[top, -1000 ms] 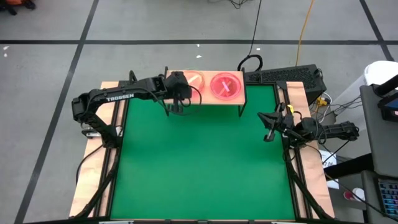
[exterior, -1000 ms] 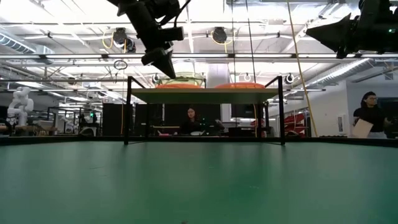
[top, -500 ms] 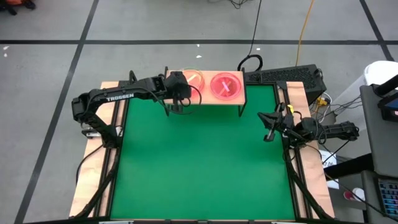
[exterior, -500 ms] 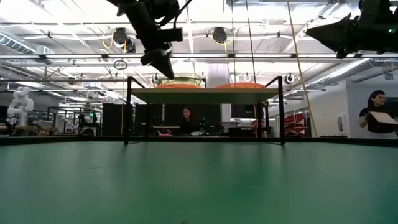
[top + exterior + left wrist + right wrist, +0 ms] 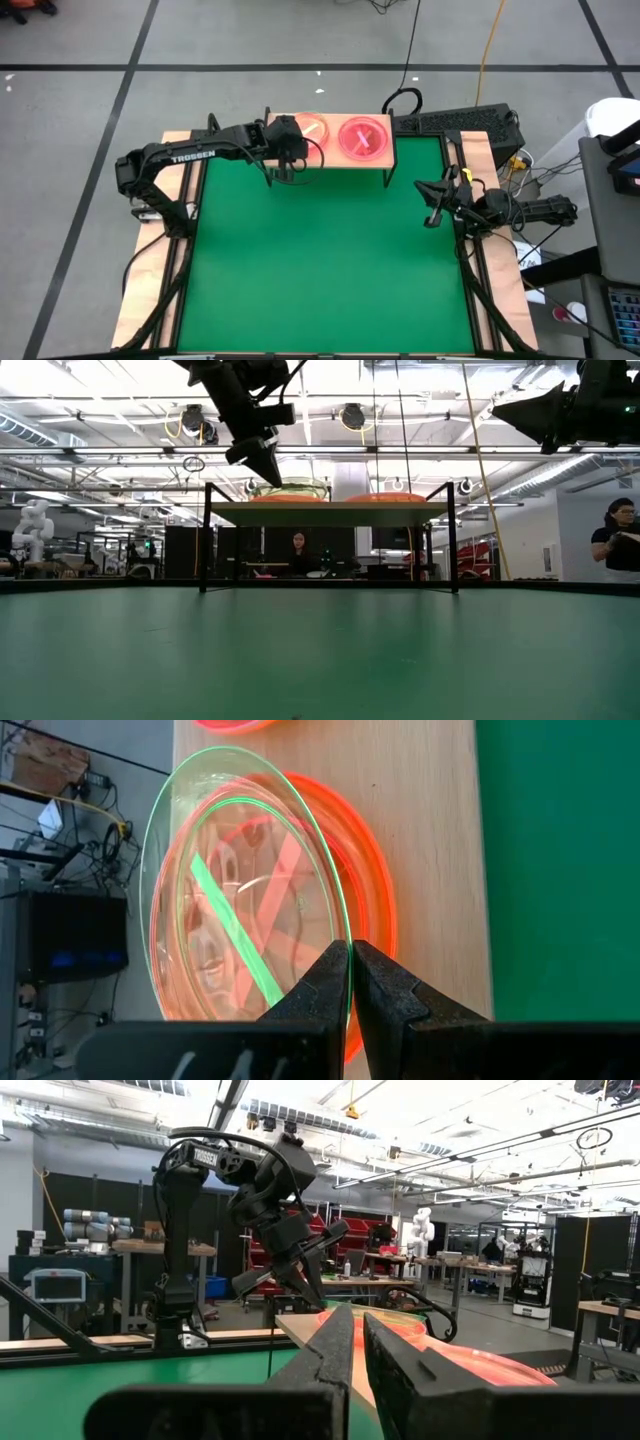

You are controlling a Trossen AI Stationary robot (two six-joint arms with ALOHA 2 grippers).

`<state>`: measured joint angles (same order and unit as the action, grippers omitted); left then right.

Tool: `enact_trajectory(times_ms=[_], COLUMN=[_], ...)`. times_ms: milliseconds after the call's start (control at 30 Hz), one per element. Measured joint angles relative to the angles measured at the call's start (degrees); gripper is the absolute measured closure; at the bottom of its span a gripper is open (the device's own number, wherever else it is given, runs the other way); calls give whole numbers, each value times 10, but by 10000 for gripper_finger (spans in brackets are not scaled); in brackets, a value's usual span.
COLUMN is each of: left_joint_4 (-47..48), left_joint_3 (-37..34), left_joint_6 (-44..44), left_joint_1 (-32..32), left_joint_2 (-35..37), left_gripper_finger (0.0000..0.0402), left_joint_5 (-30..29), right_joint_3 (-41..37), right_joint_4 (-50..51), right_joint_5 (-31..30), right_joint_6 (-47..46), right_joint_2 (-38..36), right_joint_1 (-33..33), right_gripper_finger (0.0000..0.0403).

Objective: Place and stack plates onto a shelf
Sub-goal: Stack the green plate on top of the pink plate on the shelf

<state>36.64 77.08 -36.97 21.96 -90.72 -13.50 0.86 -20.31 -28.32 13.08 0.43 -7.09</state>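
The light-wood shelf (image 5: 333,158) stands at the far edge of the green mat. On its right half lies a pink stack of plates (image 5: 362,138). On its left half lie orange plates (image 5: 378,920), and just over them is a green translucent plate (image 5: 240,890) with a green stripe. My left gripper (image 5: 351,960) is shut on that plate, at the shelf's left end (image 5: 298,140). My right gripper (image 5: 432,218) waits shut at the mat's right edge, holding nothing. My left gripper pinches the green plate's rim (image 5: 345,935) between its two fingers, at the edge nearest the arm. The fingers slant down from the table's left. The plate lies close over the orange plates, shifted a little off them; whether it rests on them I cannot tell.
The green mat (image 5: 330,260) covers the table in front of the shelf. The shelf stands on thin black legs (image 5: 206,540). Cables and a black box (image 5: 470,122) lie behind the table's far right corner. People show in the room beyond.
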Motion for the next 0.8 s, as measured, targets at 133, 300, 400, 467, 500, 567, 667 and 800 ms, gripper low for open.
enact_trajectory(times_ms=[133, 300, 400, 467, 500, 567, 667, 800], left_joint_4=[-3, -13, -14, -14, -14, -14, -14, -14], left_joint_3=[0, 0, 0, 0, 0, 0, 0, 0], left_joint_6=[0, 2, 3, 3, 4, 6, 10, 14], left_joint_1=[0, 0, 0, 0, 0, 0, 0, 0], left_joint_2=[0, 0, 0, 0, 0, 0, 0, 0], left_gripper_finger=[380, 380, 380, 380, 380, 380, 380, 380], left_joint_5=[0, 1, 5, 9, 11, 11, 11, 11], right_joint_3=[0, 0, 0, 0, 0, 0, 0, 0], right_joint_4=[0, 0, 0, 0, 0, 0, 0, 0], right_joint_5=[0, 0, 0, 0, 0, 0, 0, 0], right_joint_6=[0, 0, 0, 0, 0, 0, 0, 0], right_joint_2=[0, 0, 0, 0, 0, 0, 0, 0], right_joint_1=[0, 0, 0, 0, 0, 0, 0, 0], right_gripper_finger=[387, 387, 387, 387, 387, 387, 387, 387])
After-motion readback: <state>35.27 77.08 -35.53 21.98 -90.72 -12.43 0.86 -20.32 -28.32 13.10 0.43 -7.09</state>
